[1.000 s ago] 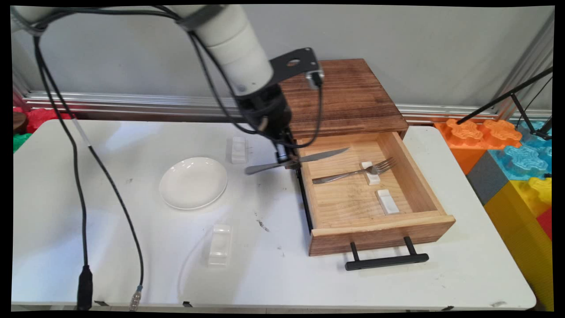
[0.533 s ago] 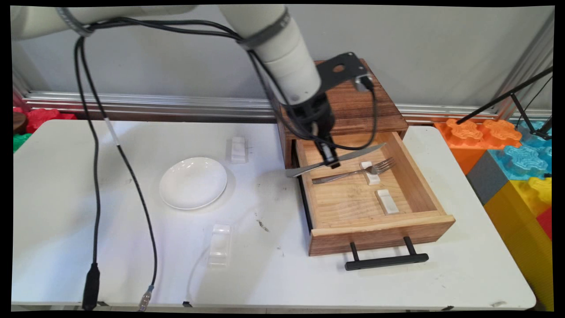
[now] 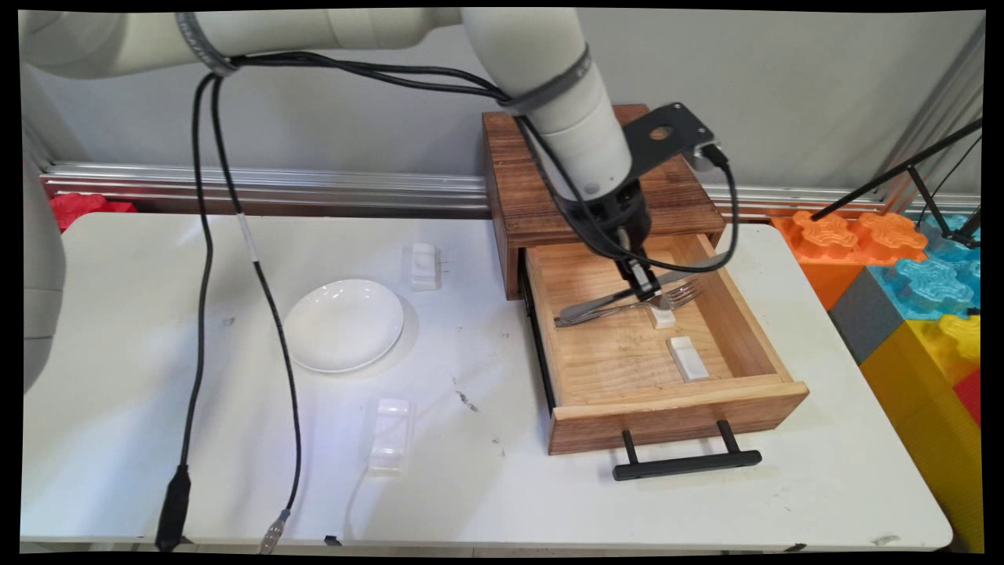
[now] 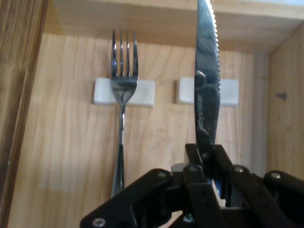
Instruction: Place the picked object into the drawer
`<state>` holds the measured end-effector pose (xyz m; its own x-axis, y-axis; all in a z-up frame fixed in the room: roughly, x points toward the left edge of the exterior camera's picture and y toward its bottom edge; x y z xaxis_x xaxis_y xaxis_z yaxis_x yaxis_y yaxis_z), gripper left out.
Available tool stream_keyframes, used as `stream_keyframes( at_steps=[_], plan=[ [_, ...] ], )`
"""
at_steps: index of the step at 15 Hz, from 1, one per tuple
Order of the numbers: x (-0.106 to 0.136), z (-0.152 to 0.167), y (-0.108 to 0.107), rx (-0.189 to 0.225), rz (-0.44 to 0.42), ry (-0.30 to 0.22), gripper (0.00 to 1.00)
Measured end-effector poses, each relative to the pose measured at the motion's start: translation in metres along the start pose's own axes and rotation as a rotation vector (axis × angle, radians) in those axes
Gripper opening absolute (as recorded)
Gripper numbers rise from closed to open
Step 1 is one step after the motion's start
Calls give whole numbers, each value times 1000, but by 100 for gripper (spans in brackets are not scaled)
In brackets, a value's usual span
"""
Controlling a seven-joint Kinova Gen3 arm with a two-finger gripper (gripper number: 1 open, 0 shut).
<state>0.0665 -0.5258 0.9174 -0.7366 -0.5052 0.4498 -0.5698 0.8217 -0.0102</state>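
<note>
Hand (image 4: 209, 156) clamped on knife (image 4: 207, 85) above fork (image 4: 122, 95)

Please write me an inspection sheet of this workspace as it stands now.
Surface: white table, a few dark scuffs.
Things: knife gripped over the open drawer; fork lies inside on one white rest; second rest is bare.
Clutter: white plate, two rests on the table.
Gripper: shut on the knife.
Cables: black cables hang from the arm to the near edge.
Surroundings: grey wall, coloured blocks at right.
</note>
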Motion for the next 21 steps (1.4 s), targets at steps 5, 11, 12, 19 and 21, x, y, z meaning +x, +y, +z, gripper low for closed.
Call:
stream_keyframes(
  at_steps=[5,11,12,19,21],
  plan=[
    [15,18,6,0,-18,15,0],
    [24,42,10,1,-32,35,0],
    [25,46,11,1,-33,38,0],
    [23,69,10,-3,-40,53,0],
    [21,74,9,-3,-40,54,0]
  ],
)
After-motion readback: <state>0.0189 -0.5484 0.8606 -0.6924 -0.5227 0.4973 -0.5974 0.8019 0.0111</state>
